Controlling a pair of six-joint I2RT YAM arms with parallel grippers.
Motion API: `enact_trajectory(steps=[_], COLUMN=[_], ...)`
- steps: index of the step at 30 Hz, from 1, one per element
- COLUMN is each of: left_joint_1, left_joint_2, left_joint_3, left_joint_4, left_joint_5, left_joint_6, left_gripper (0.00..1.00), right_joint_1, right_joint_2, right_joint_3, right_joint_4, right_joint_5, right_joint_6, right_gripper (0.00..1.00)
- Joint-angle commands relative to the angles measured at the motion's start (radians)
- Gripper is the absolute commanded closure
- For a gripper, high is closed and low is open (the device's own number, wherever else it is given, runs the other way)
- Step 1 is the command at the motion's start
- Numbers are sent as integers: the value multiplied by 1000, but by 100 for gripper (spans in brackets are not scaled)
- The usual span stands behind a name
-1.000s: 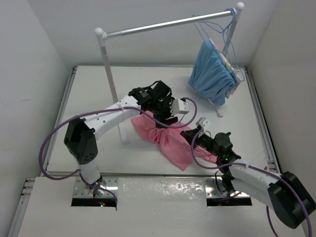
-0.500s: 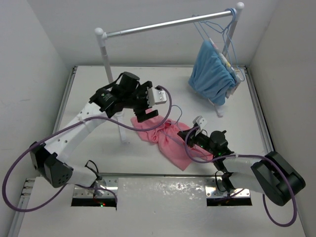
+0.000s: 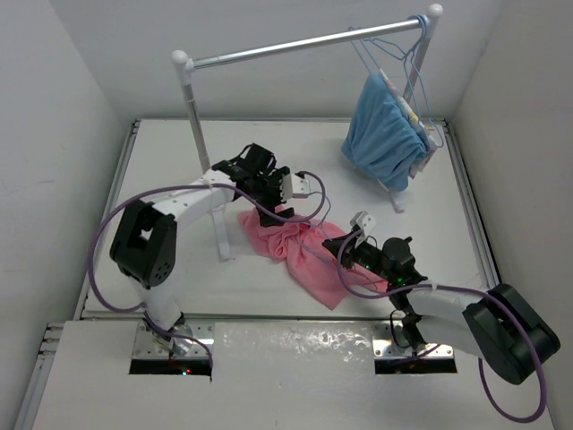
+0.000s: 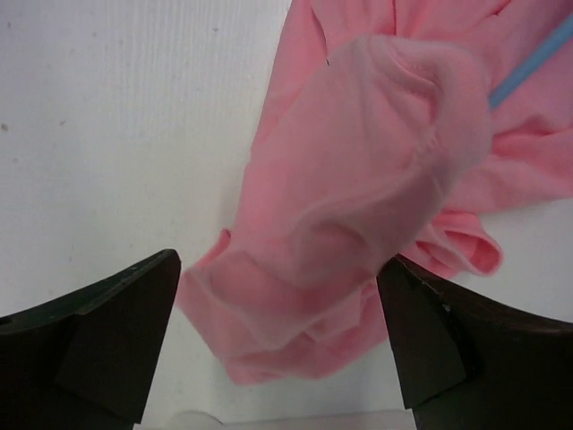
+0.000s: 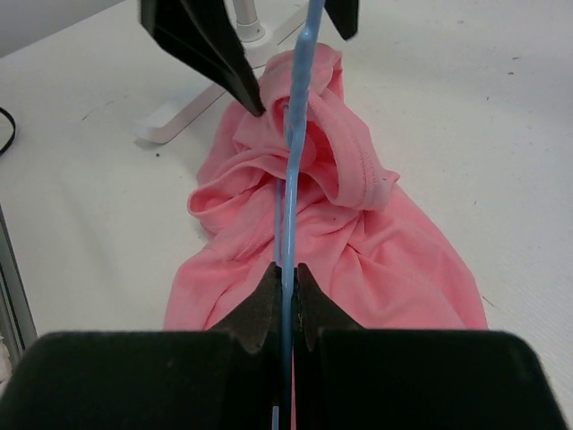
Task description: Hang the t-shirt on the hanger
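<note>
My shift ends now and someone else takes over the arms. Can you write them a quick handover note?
Left gripper: open, jaws either side of a raised bunch of the t-shirt, gripping nothing.
Right gripper: shut on the hanger.
The t-shirt lies crumpled on the table; the hanger's wire runs among its folds.
Done: hanger gripped and at the t-shirt.
To do: get the t-shirt onto the hanger.

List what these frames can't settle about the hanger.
- Right wrist: hanger seen edge-on, running from the right gripper out the top edge; the rest is hidden in t-shirt folds.
- Left wrist: only a blue sliver, cut by the right edge.
- Top external: wire too thin to trace; threaded or not, cannot tell.
</note>
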Motion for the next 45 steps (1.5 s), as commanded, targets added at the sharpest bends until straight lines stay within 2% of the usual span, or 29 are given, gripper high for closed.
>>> enact_trajectory(steps=[1,3,4,7,9,12,16,19,26,29,32,33,35,36,38,39,40,43,45], left_joint_1=[-6,-3,-3,-3,-4,-7,-41,-73,-69,-69,-66,-64,-59,-61,-61,-61,-59,-59,-59], left_joint_2=[68,125,149,151,152,175,156,136,108,73,16,-1,-60,-79,-134,-147,-157,-184,-200], left_joint_3=[88,122,130,125,134,177,168,118,127,141,115,102,61,47,16,15,21,42,46], left_joint_4=[40,13,0,-9,-18,-86,-132,-127,-172,-186,-105,-25,53,92,172,187,201,196,193], left_joint_5=[95,105,121,184,210,301,373,376,460,477,409,334,234,132,50,-16,-45,-130,-133], left_joint_6=[80,94,100,128,126,126,136,146,123,93,-22,-115,-203,-264,-300,-329,-344,-377,-386], left_gripper=[14,31,44,57,58,76,76,76,80,100,100,100,100,100,100,100,100,100,100], right_joint_1=[-2,-3,-2,-3,-3,-3,-3,-2,-3,-3,-2,-3,-3,-3,-3,-3,-3,-3,-3], right_joint_2=[-39,-52,-54,-53,-43,-39,-63,-92,-187,-215,-236,-238,-238,-234,-214,-207,-204,-207,-247], right_joint_3=[20,28,32,52,66,89,109,135,155,167,178,196,228,250,323,350,404,492,524], right_joint_4=[6,-4,-16,-28,-30,-59,-100,-154,-269,-301,-344,-367,-460,-497,-597,-629,-657,-746,-797], right_joint_5=[-26,-17,-18,-33,-38,-43,-44,-38,11,22,57,75,134,199,259,308,324,437,471], right_joint_6=[-19,-27,-33,-39,-42,-48,-60,-82,-140,-161,-178,-184,-192,-194,-189,-183,-177,-117,-62], right_gripper=[100,100,100,100,100,100,100,100,100,100,100,100,98,82,50,38,23,2,1])
